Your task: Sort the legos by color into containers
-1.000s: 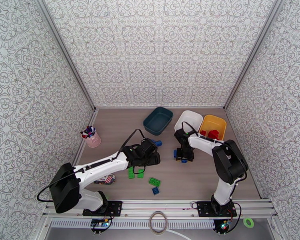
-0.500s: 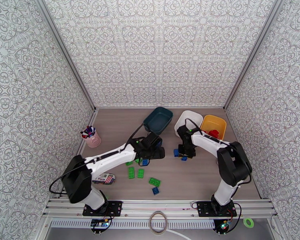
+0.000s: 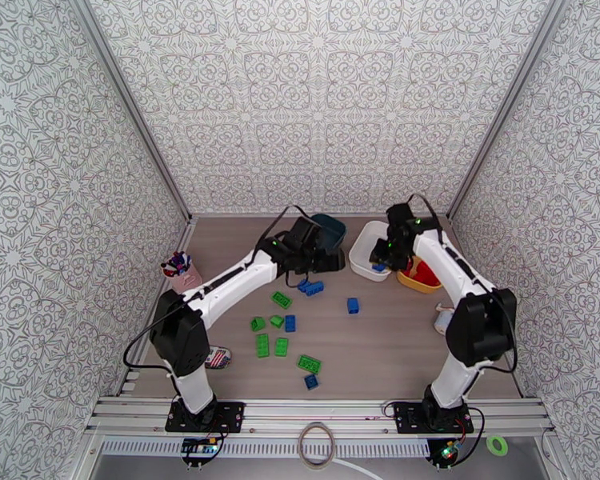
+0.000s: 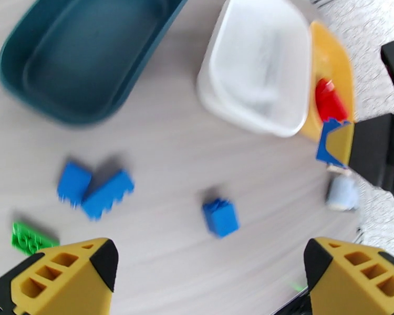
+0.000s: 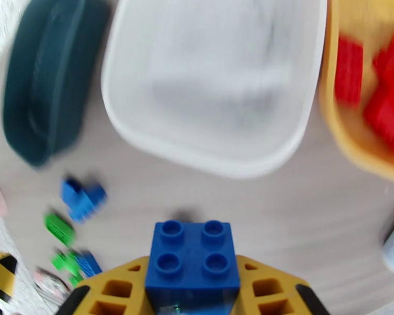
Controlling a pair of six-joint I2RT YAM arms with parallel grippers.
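Above the table (image 3: 396, 346), the overhead camera finds the left gripper (image 3: 326, 262) hanging just beside the dark teal bin (image 3: 334, 226). The right gripper (image 3: 382, 256) is poised at the near rim of the white bin (image 3: 364, 238). The yellow bin (image 3: 416, 286) sits touching the white one and holds red bricks (image 3: 426, 274). Green bricks (image 3: 262, 346) and blue bricks (image 3: 353, 306) lie scattered on the wood between the two arms, all outside the bins.

From the left wrist, the yellow fingers (image 4: 65, 274) stand wide apart, released, with nothing between them. Beyond them sit a lone blue brick (image 4: 220, 217), a touching blue pair (image 4: 94, 190) and a green plate (image 4: 31, 238) at the frame's edge. The three bins lie farther off, somewhat blurred.

From the right wrist, the pincer is clenched on a square blue four-stud brick (image 5: 193, 258), studs toward the camera. The white bin lies just ahead of it, with the teal bin to one side and the yellow to the other.
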